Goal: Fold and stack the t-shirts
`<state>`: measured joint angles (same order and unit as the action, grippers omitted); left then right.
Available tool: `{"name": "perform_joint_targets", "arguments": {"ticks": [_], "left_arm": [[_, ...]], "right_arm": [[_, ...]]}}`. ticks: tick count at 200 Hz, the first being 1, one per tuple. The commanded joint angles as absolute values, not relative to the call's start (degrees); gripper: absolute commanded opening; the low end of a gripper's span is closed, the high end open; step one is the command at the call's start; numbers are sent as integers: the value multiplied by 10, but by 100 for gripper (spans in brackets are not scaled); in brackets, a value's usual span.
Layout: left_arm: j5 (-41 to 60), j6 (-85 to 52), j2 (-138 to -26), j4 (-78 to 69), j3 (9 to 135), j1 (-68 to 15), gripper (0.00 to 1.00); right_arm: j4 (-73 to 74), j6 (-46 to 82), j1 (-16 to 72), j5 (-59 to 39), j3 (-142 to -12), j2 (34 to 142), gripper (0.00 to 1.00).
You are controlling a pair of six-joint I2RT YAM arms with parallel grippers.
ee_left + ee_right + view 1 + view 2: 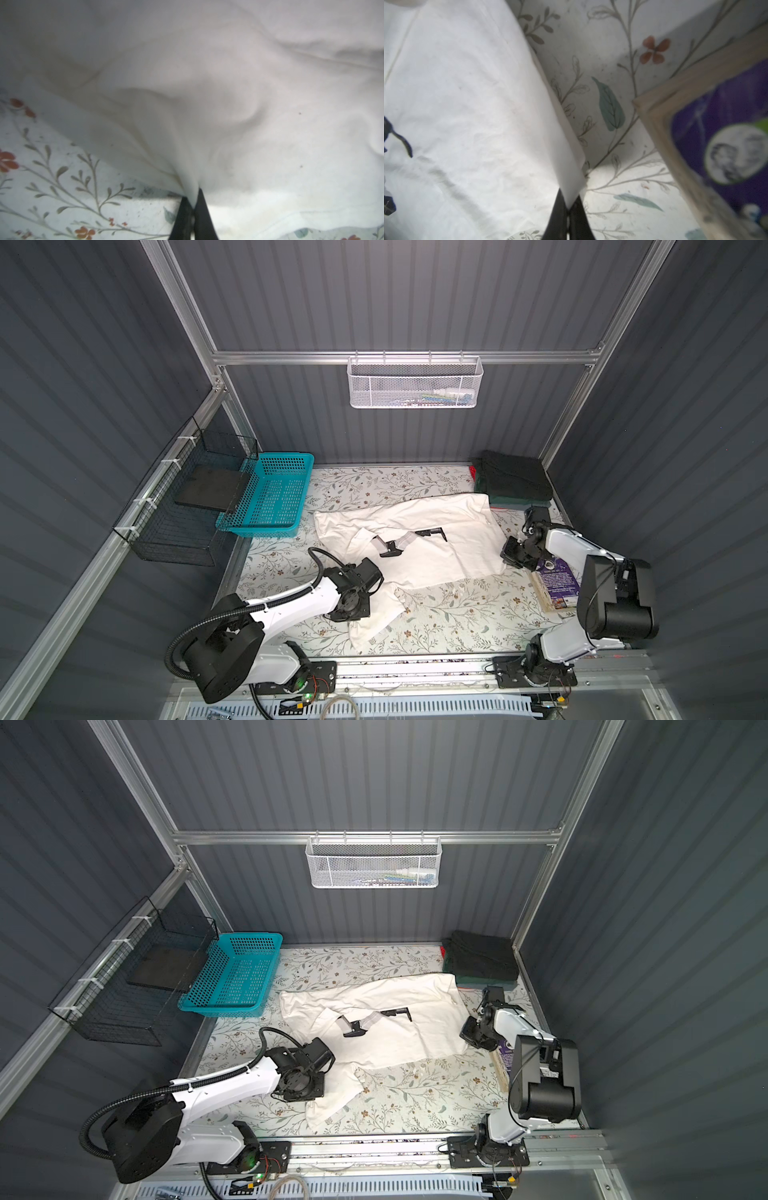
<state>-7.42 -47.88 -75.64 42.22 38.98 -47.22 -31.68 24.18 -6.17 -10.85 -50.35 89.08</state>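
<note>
An off-white t-shirt (440, 531) (399, 1036) lies spread and rumpled mid-table, with its black-and-grey print (411, 541) partly showing. My left gripper (375, 581) (328, 1058) sits at the shirt's near-left edge. In the left wrist view it (192, 200) is shut on a pinch of white cloth (228, 104). My right gripper (509, 558) (467, 1032) is at the shirt's near-right corner. The right wrist view shows it (570, 202) shut on that corner (467, 104). Folded t-shirts (513, 481) (482, 961) are stacked at the back right, black over dark green, with a red edge (472, 470).
A teal basket (270, 497) stands at the back left, beside a black wire basket (183, 506) on the left wall. A white mesh basket (415, 383) hangs on the back rail. A purple box (555, 585) (726, 135) lies close by my right gripper.
</note>
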Motion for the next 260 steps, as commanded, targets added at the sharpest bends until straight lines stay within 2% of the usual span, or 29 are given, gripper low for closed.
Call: {"name": "perform_joint_targets", "arguments": {"ticks": [1,74,176,218,260], "left_arm": [[-126,-480,-733,485,427,-472,0],[-181,-483,-642,600,488,-442,0],[-241,-463,-610,674,587,-432,0],[-249,-437,-640,639,613,-419,0],[-228,-395,-664,585,632,-365,0]], "right_arm": [[-344,241,-56,-109,-493,862,0],[-387,252,-38,-99,-473,762,0],[-453,267,-32,-71,-471,620,0],[-427,276,-29,-107,-471,637,0],[-397,269,-26,-109,-489,718,0]]}}
